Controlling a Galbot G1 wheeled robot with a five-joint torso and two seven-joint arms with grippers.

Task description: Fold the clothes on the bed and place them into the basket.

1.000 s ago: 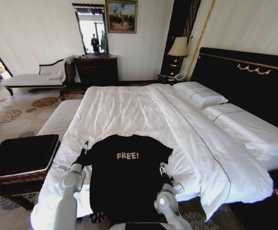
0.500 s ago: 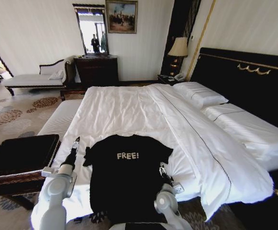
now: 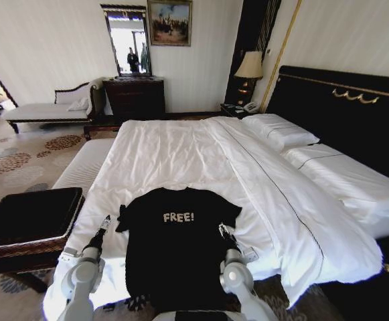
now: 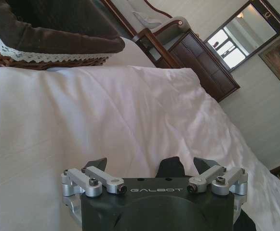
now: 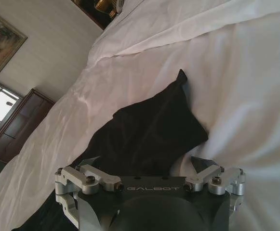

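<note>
Black T-shirt (image 3: pixel 176 247) — white "FREE!", flat on bed (image 3: pixel 181 154)

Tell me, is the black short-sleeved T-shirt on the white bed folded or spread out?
Spread out. The black short-sleeved T-shirt lies flat, chest lettering up, its left sleeve out, its right sleeve bunched.

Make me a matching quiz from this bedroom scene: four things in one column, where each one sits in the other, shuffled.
Things:
1. black short-sleeved T-shirt
2. shallow brown woven basket
3. left gripper
4. right gripper

Places:
A. at the shirt's left sleeve
B. spread flat on the white bed
C. beside the bed, on the robot's left
D. over white sheet, off the shirt's right sleeve

Pairs: 1-B, 2-C, 3-D, 4-A
</note>
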